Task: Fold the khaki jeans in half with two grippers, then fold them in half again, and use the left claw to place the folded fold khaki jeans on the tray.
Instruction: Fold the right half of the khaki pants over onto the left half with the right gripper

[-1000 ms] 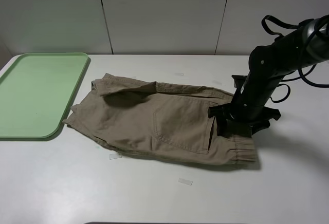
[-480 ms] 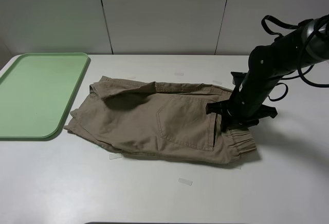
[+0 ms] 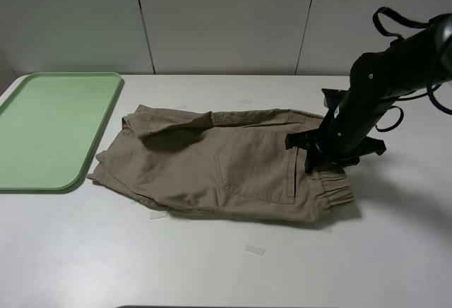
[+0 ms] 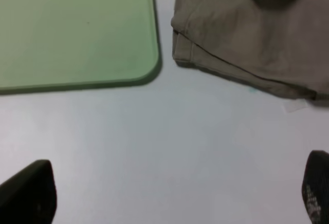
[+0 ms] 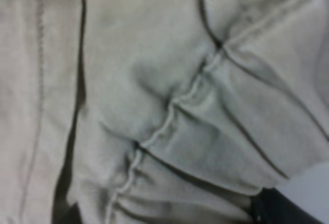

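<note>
The khaki jeans (image 3: 212, 167) lie folded on the white table, hems toward the tray and gathered waistband at the right. My right gripper (image 3: 321, 163) is down on the waistband end and appears shut on it. The right wrist view is filled with bunched khaki cloth (image 5: 154, 80), with two black fingers (image 5: 280, 211) at its edge. My left gripper (image 4: 170, 203) is open and empty above bare table, short of the jeans' hem corner (image 4: 247, 34) and the tray's corner (image 4: 77, 29). It is out of the exterior view. The pale-green tray (image 3: 49, 124) lies at the far left with nothing on it.
Small clear tape strips lie on the table in front of the jeans (image 3: 254, 249) and by their front edge (image 3: 158, 215). A panelled wall runs along the table's back edge. The right arm's black cables loop at the far right.
My right gripper has risen a little at the waistband, and the jeans have shifted a little with it. The tray has not moved.
</note>
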Controlling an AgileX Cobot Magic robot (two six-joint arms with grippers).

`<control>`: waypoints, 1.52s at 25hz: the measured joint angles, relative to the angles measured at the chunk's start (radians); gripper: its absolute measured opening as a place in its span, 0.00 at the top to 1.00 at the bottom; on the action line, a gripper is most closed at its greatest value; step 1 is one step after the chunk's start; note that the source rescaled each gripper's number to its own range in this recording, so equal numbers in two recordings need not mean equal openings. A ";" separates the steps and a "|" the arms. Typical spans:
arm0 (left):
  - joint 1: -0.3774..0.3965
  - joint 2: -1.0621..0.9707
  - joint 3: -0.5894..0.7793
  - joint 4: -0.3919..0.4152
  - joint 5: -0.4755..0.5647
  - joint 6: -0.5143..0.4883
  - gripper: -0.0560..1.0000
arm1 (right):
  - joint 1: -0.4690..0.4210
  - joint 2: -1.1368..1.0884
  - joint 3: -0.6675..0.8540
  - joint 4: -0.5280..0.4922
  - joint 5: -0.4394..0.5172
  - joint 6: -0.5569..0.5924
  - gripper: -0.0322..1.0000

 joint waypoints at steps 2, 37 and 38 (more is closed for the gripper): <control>0.000 0.000 -0.002 -0.031 0.005 0.057 0.05 | 0.000 -0.049 0.000 -0.003 0.015 0.000 0.53; 0.332 0.000 0.013 -0.100 0.075 0.194 0.05 | 0.000 -0.397 -0.137 -0.345 0.439 -0.081 0.83; 0.362 0.000 0.013 -0.100 0.075 0.194 0.05 | 0.000 -0.397 -0.166 -0.362 0.448 -0.096 0.83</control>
